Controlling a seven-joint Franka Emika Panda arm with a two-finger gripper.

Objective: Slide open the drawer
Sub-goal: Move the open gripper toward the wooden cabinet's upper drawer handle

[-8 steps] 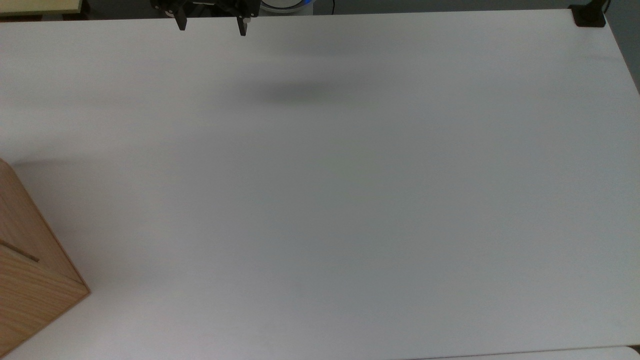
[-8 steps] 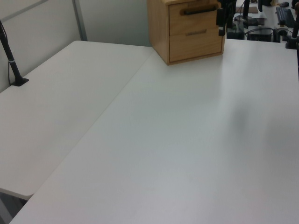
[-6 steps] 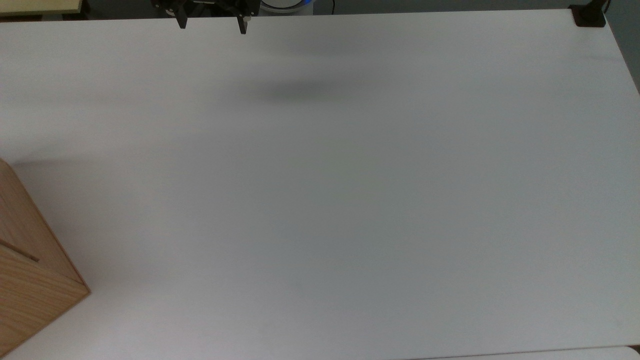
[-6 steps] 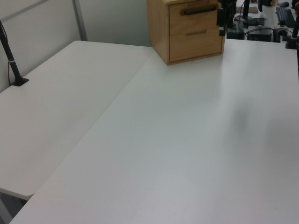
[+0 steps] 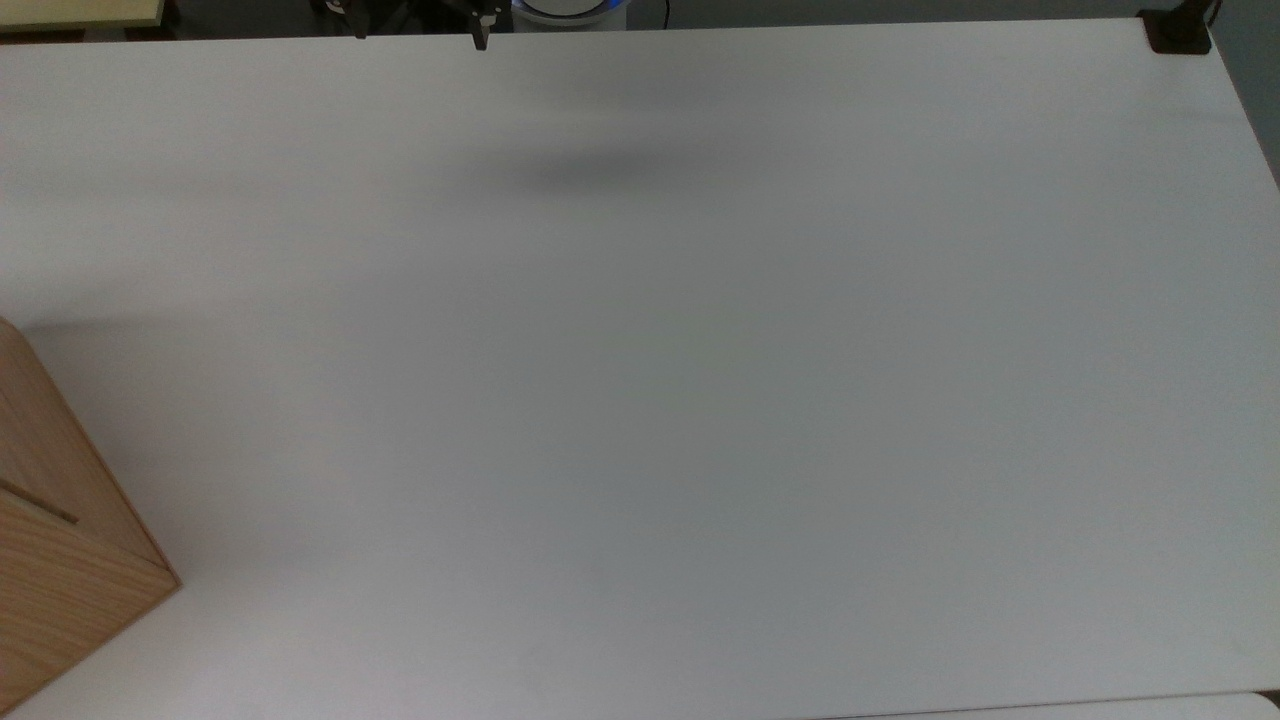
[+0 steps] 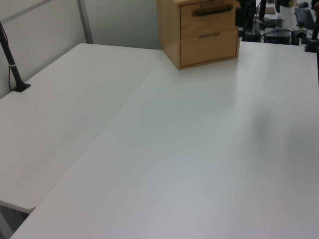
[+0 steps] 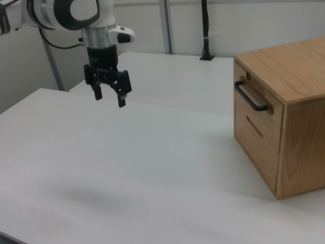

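Observation:
A pine-wood cabinet [image 7: 289,76] stands on the white table [image 7: 152,162] at the right view's right. Its top drawer [image 7: 256,93] sits flush with the cabinet and carries a black bar handle [image 7: 252,97]. The left view shows the same drawer [image 6: 207,21] and handle [image 6: 213,11] at the far end of the table. My gripper [image 7: 109,99] hangs open above the table, well to the left of the cabinet in the right view, holding nothing. In the top view its fingertips [image 5: 480,40] poke in at the upper edge, with the cabinet [image 5: 50,560] at the lower left.
Below the top drawer is a second drawer front with a slot pull [image 7: 254,126]. A black clamped pole [image 7: 204,30] stands on the adjoining table behind. Another clamp [image 5: 1180,30] shows at the top view's upper right corner. Wide bare tabletop lies between gripper and cabinet.
In the top view the gripper has slid toward the upper edge, so less of its fingers shows. The drawer has not moved.

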